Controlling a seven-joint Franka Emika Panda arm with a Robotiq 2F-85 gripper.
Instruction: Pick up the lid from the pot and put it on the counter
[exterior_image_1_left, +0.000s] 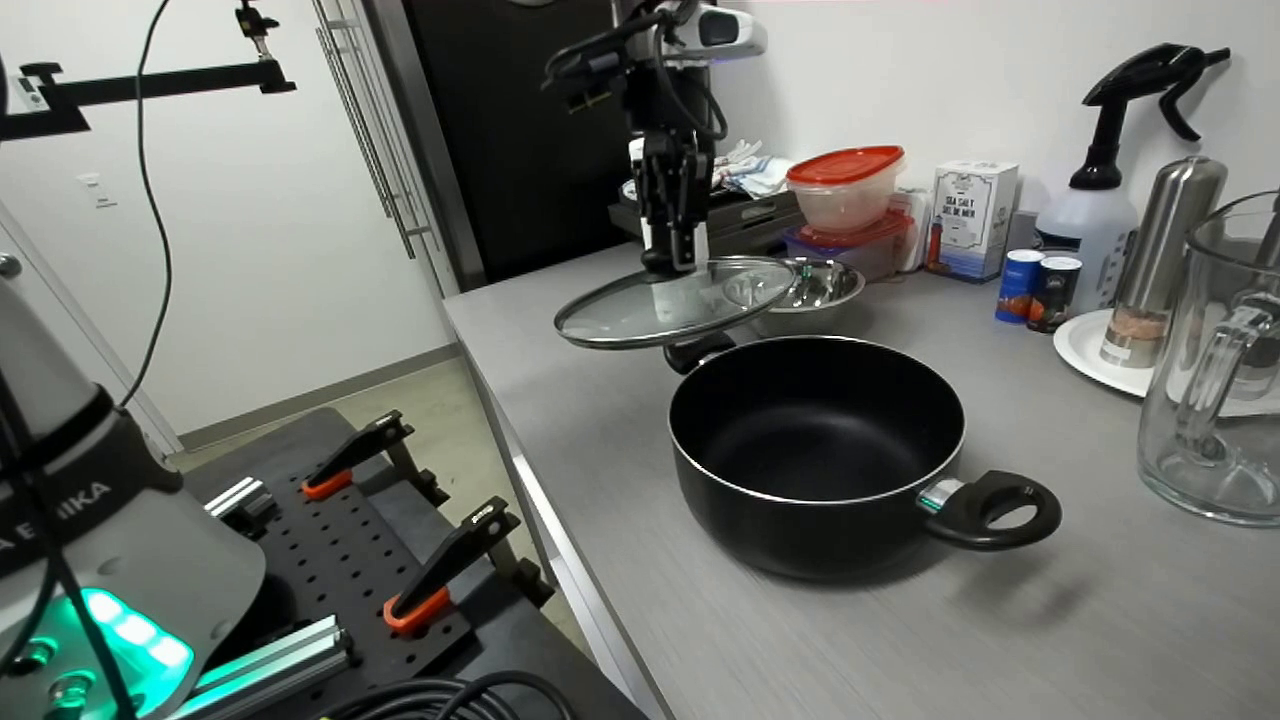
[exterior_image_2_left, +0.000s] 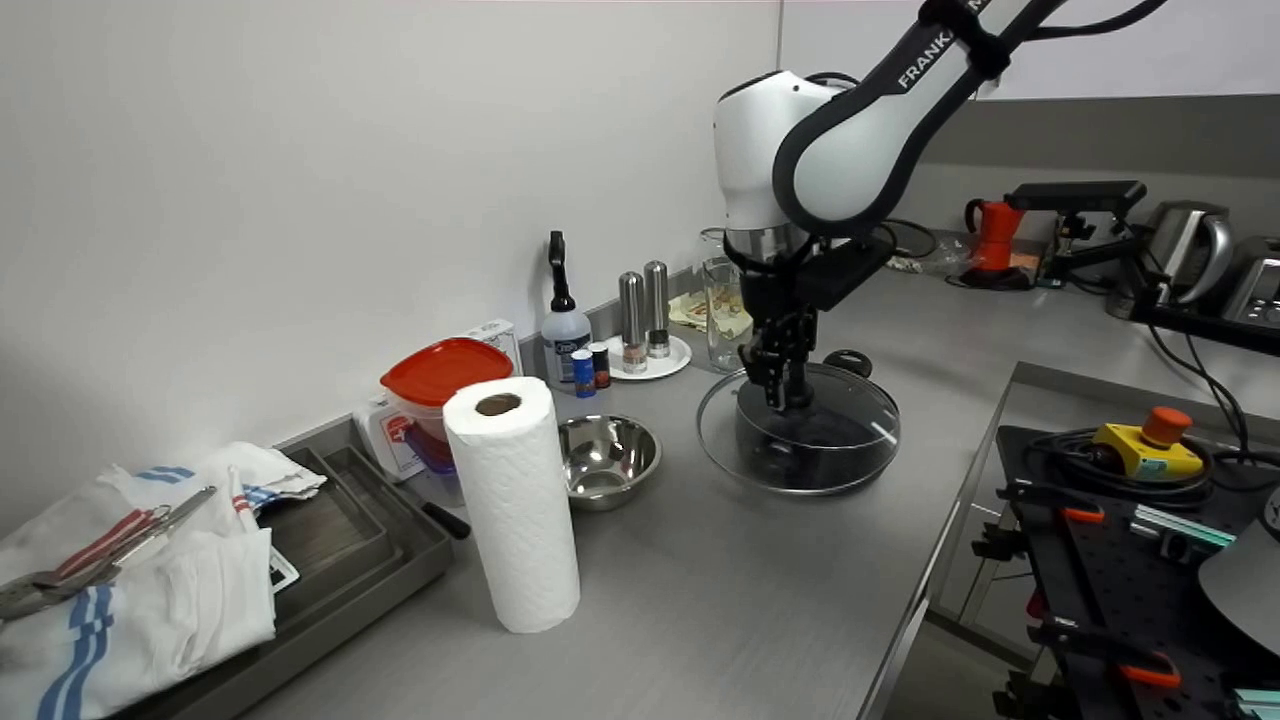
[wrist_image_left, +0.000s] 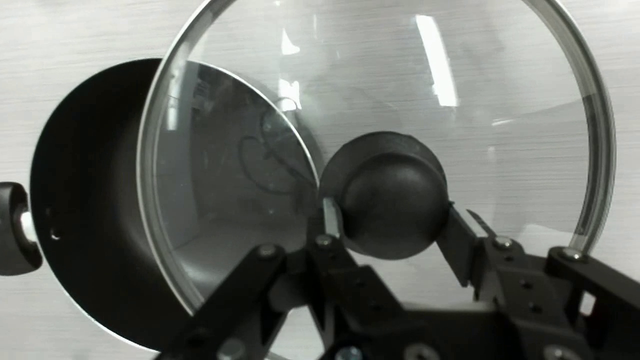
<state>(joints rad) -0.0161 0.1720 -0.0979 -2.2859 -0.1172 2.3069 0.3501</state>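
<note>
Above the long, matte grey countertop (exterior_image_2_left: 720, 600), the black two-fingered gripper (wrist_image_left: 390, 220) pinches the black knob (wrist_image_left: 392, 192) of the round clear glass lid (exterior_image_1_left: 680, 305), tilted and off the wide black pot (exterior_image_1_left: 810, 530). Lifting seems done; carrying aside, levelling and lowering should follow. "FRANKA" marks the white arm (exterior_image_2_left: 860, 165); "SEA SALT", the white cardboard box (exterior_image_1_left: 970, 225)

The pot (exterior_image_1_left: 805, 535) stands on the counter (exterior_image_1_left: 950, 660) near its front edge. The lid (exterior_image_1_left: 695, 305) hangs higher, offset towards the end corner. A salt box (exterior_image_1_left: 972, 222) and spray bottle (exterior_image_1_left: 1085, 230) stand along the back edge
</note>
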